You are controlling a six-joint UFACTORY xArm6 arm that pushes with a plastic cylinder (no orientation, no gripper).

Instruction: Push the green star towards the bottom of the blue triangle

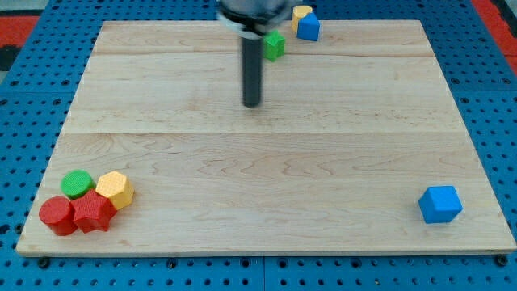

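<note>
One dark rod is standing over the wooden board, my tip holding nothing and sitting just below-left of the green block. Beside it, near the view's top, a blue block is touching a yellow block; neither shape is showing clearly.

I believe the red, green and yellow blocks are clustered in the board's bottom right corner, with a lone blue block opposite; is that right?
Not quite: the camera view shows the cluster of red blocks, green block and yellow block in the board's bottom left corner. The lone blue block sits at the bottom right.
</note>
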